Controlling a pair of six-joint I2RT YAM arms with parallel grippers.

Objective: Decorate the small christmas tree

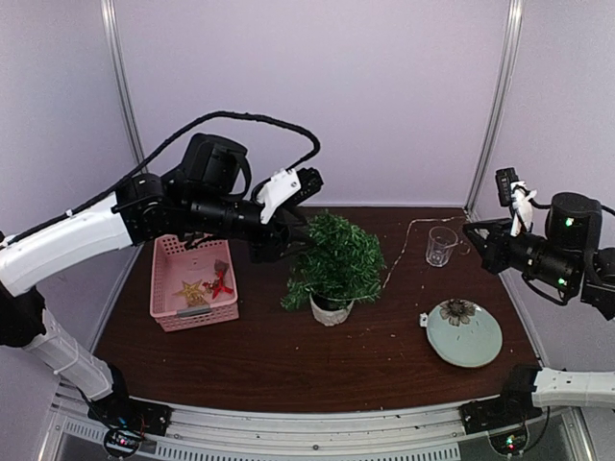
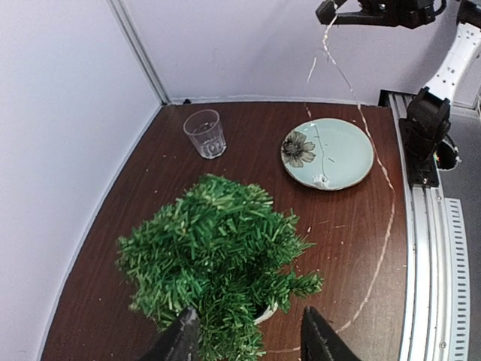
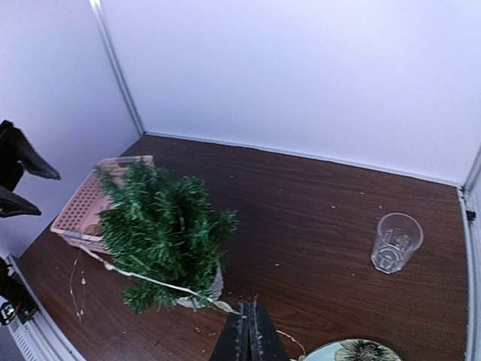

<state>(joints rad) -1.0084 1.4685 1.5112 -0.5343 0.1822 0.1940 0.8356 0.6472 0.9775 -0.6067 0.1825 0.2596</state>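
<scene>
Dark wood table (image 1: 279,360), pale walls (image 1: 384,96) round it. Left fingers (image 1: 288,245) about half apart, holding nothing, poised at upper flank of small christmas tree (image 2: 214,256). Tree just ahead of and below them, trunk axis upright in white pot (image 1: 330,312). Right fingers (image 3: 248,331) pinched shut on thin string (image 2: 392,218). String hangs through air towards tree. Tree well off to left of right fingers, so left arm nearer. Judgement: next move is draping string over foliage.

Robot lab test cell: plain white panel walls (image 1: 317,96), aluminium frame posts (image 1: 119,77), dark wood table (image 1: 288,355), arm-mount rail (image 1: 288,437).
</scene>
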